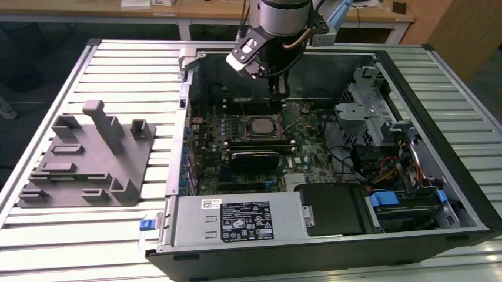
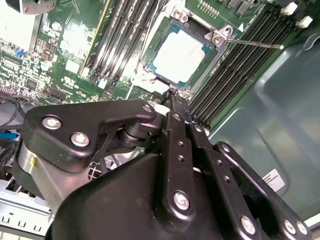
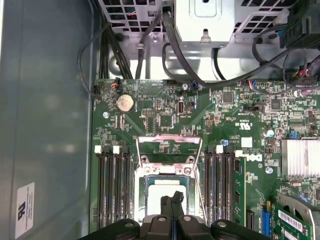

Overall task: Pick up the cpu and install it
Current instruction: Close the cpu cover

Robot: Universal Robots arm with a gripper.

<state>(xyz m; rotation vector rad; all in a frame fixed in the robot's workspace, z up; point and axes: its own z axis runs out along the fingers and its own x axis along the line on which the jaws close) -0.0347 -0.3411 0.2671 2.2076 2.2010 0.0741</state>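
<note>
In the first wrist view we lose part of the cpu (image 3: 152, 197) under the gripper (image 3: 172, 196); in the exterior view the arm (image 1: 283, 14) gets chopped at 12 o'clock, the computer case (image 1: 353, 252) at 6 o'clock

Bright even light, glare on cpu (image 2: 181, 56)

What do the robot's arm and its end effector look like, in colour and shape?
The arm is a silvery-grey cylinder with a brownish cable beside it. The end effector is matte black, built from jointed links with silver screws, ending in two narrow fingers.
</note>
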